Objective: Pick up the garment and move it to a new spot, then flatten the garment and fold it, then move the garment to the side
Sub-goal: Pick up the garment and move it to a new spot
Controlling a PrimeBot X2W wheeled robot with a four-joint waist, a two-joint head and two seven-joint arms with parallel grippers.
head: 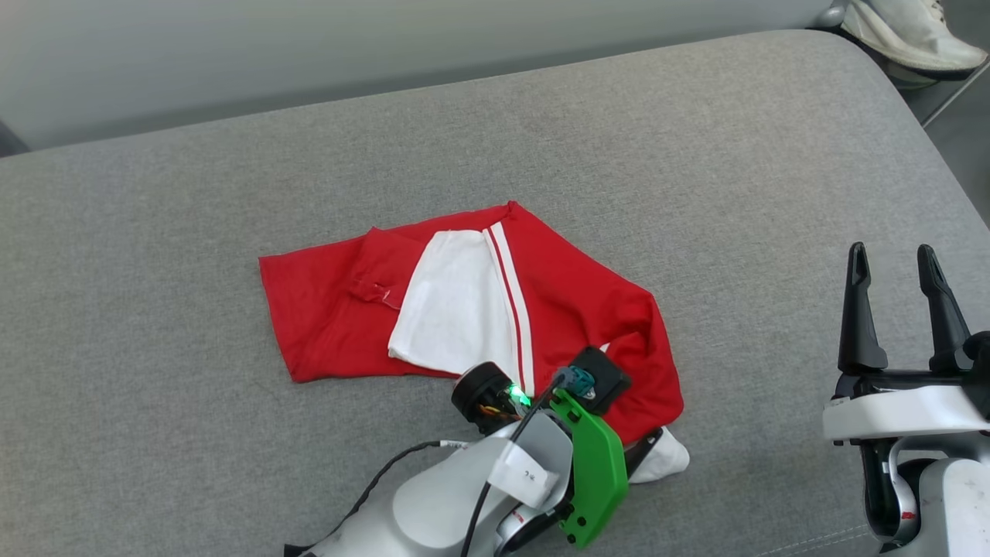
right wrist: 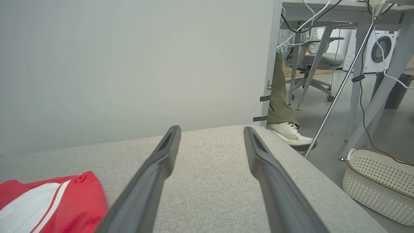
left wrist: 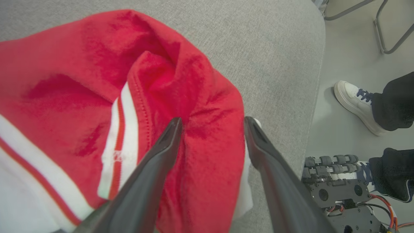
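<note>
Garment [head: 588, 302] lies roughly folded near the middle of the grey bench [head: 232, 464], towards its front edge; it is thin red cloth, rumpled at its right end, with a white sleeve [head: 452, 302] laid on top, edged in red-and-white stripes; left gripper [left wrist: 212, 121] has its fingers apart astride a red fold, perhaps just touching it; right gripper [head: 891, 255] hovers with fingers apart, well clear to the right.

The red garment [head: 332, 325] lies loosely folded on the cushion [head: 696, 155]; white sleeve [head: 456, 302] apparently uppermost.
</note>
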